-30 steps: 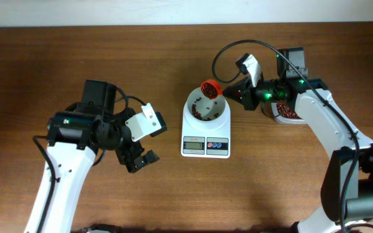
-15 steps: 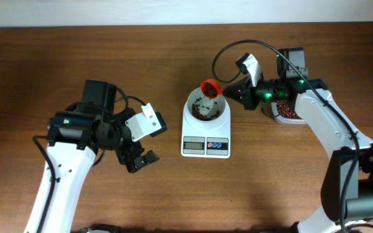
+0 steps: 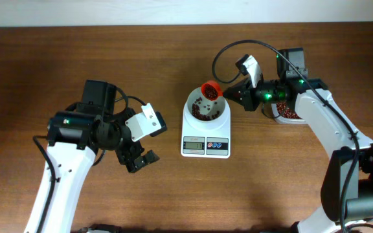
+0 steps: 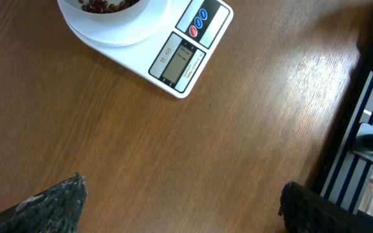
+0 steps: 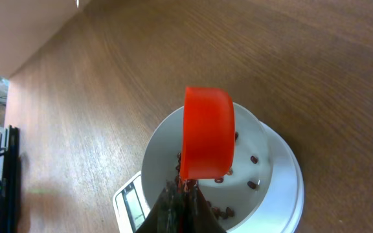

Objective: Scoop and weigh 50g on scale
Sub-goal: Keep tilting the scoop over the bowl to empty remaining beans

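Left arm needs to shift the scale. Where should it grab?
Probably the flat display end of the scale, pinched across its two side edges from above, on the robot's side. The bowl fills the far end, and the right gripper holds the scoop over it.

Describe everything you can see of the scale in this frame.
The scale is a small white plastic-looking unit lying flat on the brown wooden table, near its middle. Its front panel has a grey display, digits unreadable, beside blue and red buttons. A round white bowl sits on top, holding loose dark red-brown beans. An orange-red scoop, held in the right claw, is tipped above the bowl; whether it touches cannot be told.
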Robot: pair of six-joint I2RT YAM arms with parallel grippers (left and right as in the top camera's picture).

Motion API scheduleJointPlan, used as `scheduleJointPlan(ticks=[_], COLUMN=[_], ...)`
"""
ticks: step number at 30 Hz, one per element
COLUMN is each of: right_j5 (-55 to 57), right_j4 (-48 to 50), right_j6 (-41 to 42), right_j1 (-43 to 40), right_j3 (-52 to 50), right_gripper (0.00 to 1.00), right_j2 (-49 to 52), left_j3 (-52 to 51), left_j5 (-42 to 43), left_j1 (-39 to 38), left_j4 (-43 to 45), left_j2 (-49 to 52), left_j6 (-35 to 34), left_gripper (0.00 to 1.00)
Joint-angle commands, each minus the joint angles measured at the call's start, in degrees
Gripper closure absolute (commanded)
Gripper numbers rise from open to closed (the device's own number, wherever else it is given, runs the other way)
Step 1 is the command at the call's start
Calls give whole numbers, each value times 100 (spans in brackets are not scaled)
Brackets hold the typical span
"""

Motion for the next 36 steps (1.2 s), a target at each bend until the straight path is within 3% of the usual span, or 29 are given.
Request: scheduleJointPlan(ticks=[1, 36], right_j5=[13, -31], right_j4=[42, 90], right_j6=[-221, -306], right_j1=[22, 26], right_j3=[37, 37], right_gripper=[96, 96], right_j2=[33, 33], left_j3=[96, 96], left_j5=[105, 105], left_j1=[22, 22], left_j4=[7, 7], left_j2=[17, 17], left_j6=[70, 70], left_gripper=[1, 1])
